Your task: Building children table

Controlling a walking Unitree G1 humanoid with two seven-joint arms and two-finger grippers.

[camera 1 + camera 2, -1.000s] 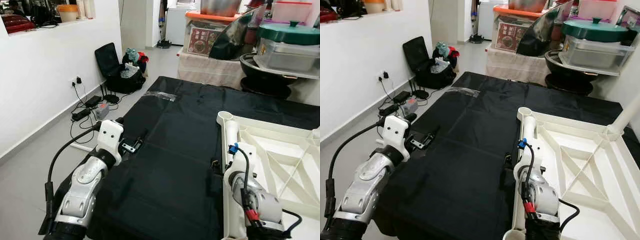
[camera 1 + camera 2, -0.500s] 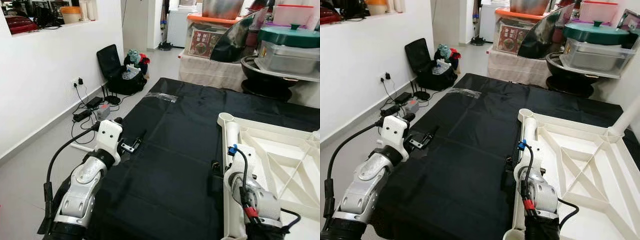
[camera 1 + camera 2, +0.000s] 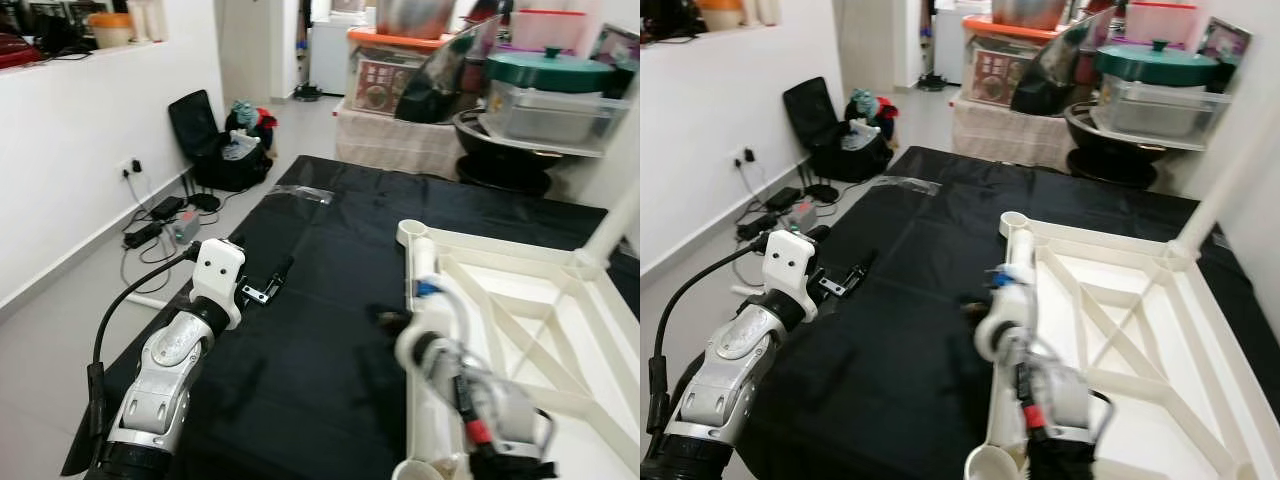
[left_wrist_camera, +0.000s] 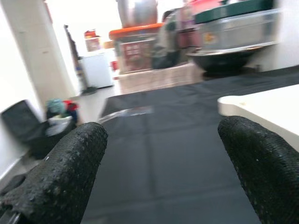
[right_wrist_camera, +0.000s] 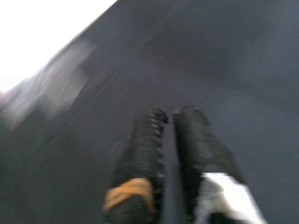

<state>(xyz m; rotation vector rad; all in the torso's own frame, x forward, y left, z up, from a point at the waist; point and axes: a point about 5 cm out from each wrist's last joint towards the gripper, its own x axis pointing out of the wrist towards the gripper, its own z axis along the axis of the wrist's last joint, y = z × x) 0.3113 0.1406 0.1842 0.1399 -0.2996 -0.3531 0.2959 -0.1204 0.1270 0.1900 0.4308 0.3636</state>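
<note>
The white children's table (image 3: 520, 300) lies upside down on a black cloth (image 3: 320, 260), its ribbed underside facing up. One white leg (image 3: 1225, 170) stands upright at its far right corner. A white tube (image 3: 426, 265) lies along its left rim. My right gripper (image 3: 385, 320) is blurred, just left of that rim over the cloth; in the right wrist view the gripper (image 5: 169, 116) is shut on nothing. My left gripper (image 3: 270, 287) hovers over the cloth's left part, open, with its fingers (image 4: 70, 168) wide apart and the table's edge (image 4: 261, 102) ahead of them.
A clear plastic bag (image 3: 300, 193) lies on the cloth's far end. Pots and stacked containers (image 3: 540, 90) crowd the back. On the floor to the left are a black bag (image 3: 215, 150), a power strip with cables (image 3: 150, 215) and a white wall.
The whole view has swung, so more of the table shows. My right arm has swung left off the table's rim toward the cloth. The left arm has held its place.
</note>
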